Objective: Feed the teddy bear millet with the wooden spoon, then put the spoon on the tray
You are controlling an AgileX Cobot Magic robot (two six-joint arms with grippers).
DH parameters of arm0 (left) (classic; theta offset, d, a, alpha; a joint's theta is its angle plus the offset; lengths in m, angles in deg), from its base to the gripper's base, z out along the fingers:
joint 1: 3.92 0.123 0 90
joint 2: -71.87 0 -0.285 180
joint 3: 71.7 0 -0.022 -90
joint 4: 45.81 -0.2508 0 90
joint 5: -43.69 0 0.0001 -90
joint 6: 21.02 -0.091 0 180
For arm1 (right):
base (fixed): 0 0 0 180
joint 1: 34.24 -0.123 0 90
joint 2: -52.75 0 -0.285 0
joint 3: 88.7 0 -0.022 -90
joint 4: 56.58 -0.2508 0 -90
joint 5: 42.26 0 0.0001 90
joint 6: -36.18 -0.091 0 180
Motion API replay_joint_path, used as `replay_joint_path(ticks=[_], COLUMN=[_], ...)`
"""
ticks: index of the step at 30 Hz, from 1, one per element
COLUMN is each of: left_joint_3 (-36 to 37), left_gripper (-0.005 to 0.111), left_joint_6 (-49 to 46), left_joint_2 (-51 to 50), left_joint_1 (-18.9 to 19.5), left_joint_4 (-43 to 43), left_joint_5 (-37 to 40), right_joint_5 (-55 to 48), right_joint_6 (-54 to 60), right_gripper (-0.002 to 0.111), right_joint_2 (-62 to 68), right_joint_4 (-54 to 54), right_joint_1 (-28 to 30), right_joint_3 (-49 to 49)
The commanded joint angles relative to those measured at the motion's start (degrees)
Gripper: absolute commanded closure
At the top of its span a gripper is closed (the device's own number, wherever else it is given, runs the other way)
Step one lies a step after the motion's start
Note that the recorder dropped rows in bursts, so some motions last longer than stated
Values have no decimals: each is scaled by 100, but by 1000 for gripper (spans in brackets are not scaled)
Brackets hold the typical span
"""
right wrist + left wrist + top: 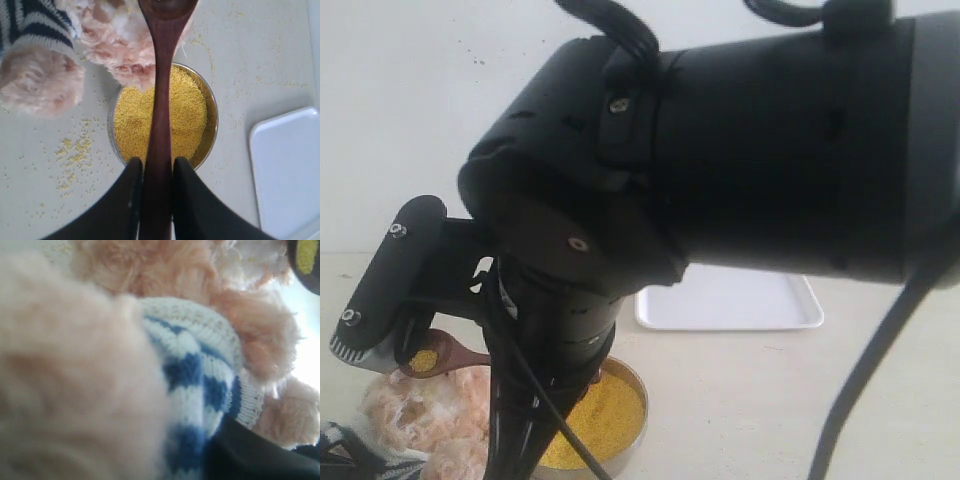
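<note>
Millet [423, 358] sits in the wooden spoon [159, 125] that my right jaws squeeze tight near the teddy bear [120, 45], but I cannot tell about my left jaws.

The teddy bear [120, 40] has fluffy, matt light-brown plush, and its shirt [195, 370] is ribbed knit cloth. The wooden spoon [162, 100] is smooth dark wood with a faint sheen. The millet [187, 112] looks dry and grainy in a shiny metal bowl [211, 131]. The tray [287, 170] is smooth white plastic; the worktop [50, 200] is matt.
</note>
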Motion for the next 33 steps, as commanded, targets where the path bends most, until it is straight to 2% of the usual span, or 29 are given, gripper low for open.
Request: replay_joint_path(ticks=[1,33], left_joint_3=[13,13], left_gripper=[103,103], left_joint_6=[26,-1], left_joint_2=[30,30], left_joint_1=[-2,-2], left_joint_4=[110,110], left_joint_5=[79,79], right_joint_5=[-82,-7], right_joint_6=[-49,-156], right_gripper=[108,108], right_joint_2=[-6,-6], right_joint_4=[96,271], right_joint_1=[3,-7], right_joint_3=[25,25])
